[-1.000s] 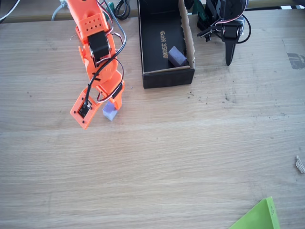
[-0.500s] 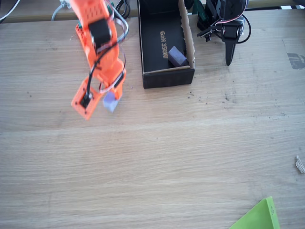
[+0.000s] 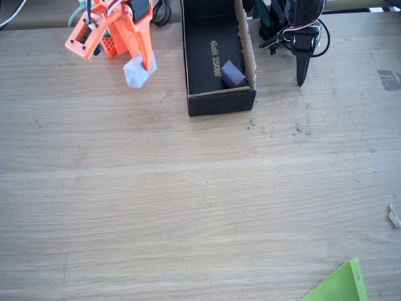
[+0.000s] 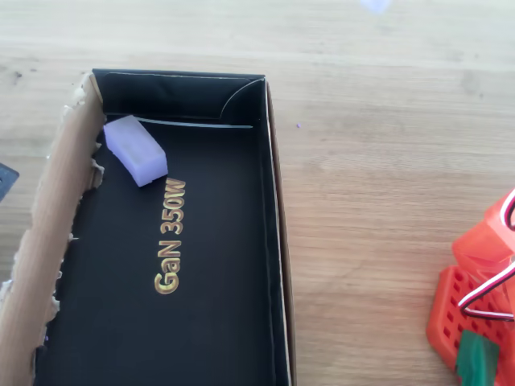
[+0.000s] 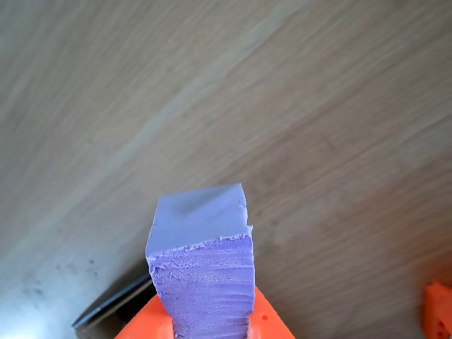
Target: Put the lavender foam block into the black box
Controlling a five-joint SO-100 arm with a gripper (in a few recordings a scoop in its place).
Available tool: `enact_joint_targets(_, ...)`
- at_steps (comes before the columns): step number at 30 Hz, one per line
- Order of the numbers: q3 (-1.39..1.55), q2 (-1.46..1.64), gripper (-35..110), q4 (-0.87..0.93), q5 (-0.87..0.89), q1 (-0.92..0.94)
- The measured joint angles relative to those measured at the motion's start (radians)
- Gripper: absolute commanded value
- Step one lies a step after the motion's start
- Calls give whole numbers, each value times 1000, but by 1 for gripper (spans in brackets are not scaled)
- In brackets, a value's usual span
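My orange gripper (image 3: 138,66) is shut on the lavender foam block (image 3: 138,71) and holds it in the air, left of the black box (image 3: 190,56) near the table's far edge. In the wrist view the pale block (image 5: 203,265) stands up between the orange fingers (image 5: 266,323), its ribbed face toward the camera, with bare wood far below. The box (image 4: 278,265) lies open, with gold lettering on its floor and a raw brown cardboard wall (image 4: 48,241). A darker purple block (image 3: 233,74) lies in its corner, and it looks dark from overhead (image 4: 135,149).
A green sheet (image 3: 341,285) pokes in at the bottom right corner of the fixed view. A small scrap (image 3: 393,215) lies at the right edge. Cables run behind the arm's base (image 4: 475,322) at the table's far edge.
The gripper has lifted the lavender block off the table and swung it up the picture toward the far edge, level with the box's left side.
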Motion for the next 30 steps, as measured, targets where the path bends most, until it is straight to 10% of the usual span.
enact_joint_targets(30, -98, -163, 0, -181, -199, -707)
